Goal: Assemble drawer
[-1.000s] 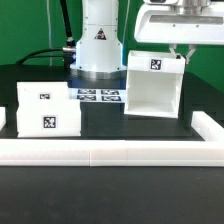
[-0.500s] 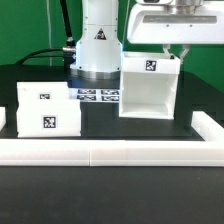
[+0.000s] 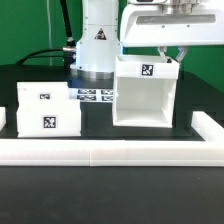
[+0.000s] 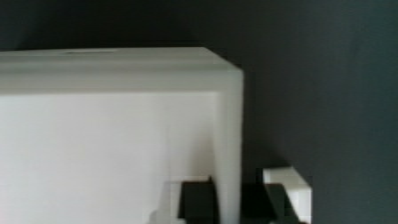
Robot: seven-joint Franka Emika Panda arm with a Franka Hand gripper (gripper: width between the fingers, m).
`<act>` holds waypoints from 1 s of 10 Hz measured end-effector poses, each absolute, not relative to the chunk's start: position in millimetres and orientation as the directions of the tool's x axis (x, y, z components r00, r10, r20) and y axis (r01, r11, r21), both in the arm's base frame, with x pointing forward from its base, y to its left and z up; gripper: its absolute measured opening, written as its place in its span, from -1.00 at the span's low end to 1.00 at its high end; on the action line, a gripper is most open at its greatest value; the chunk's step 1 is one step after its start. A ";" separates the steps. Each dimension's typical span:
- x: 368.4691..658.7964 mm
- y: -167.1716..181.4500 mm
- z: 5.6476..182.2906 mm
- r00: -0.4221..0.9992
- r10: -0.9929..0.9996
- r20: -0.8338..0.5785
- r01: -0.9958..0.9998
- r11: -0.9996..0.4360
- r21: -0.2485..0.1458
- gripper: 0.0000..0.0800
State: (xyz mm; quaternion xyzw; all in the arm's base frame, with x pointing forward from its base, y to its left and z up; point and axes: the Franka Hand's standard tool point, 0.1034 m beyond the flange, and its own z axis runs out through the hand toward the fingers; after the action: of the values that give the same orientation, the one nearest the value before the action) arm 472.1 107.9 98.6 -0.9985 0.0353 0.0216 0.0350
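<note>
Black bench (image 3: 110,190) with a long white rail (image 3: 100,152) along the edge, on the near side of the marker board (image 3: 98,96). The big open drawer box (image 3: 140,100) stands just to the exterior view's right of the marker board, tag on its top panel. Can't tell if it's touching the bench. Smaller tagged white parts (image 3: 45,118) sit on the board's other side. The end effector (image 3: 172,57) is clamped on the box's top edge, and the wrist view is mostly box wall (image 4: 107,130).

Exterior view bright, even; wrist view dim, blurred.
</note>
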 end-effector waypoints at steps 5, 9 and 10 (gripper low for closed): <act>543.2 101.3 99.3 0.994 -0.105 0.014 -0.103 -0.990 -0.092 -0.90; 571.3 97.7 99.9 0.993 -0.108 0.048 -0.103 -0.990 -0.100 -0.90; 571.5 97.9 100.1 0.993 -0.107 0.048 -0.102 -0.990 -0.100 -0.90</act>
State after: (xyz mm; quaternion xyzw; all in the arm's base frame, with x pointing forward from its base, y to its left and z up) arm 571.5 97.9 100.1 -0.9971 0.0525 -0.0269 0.0489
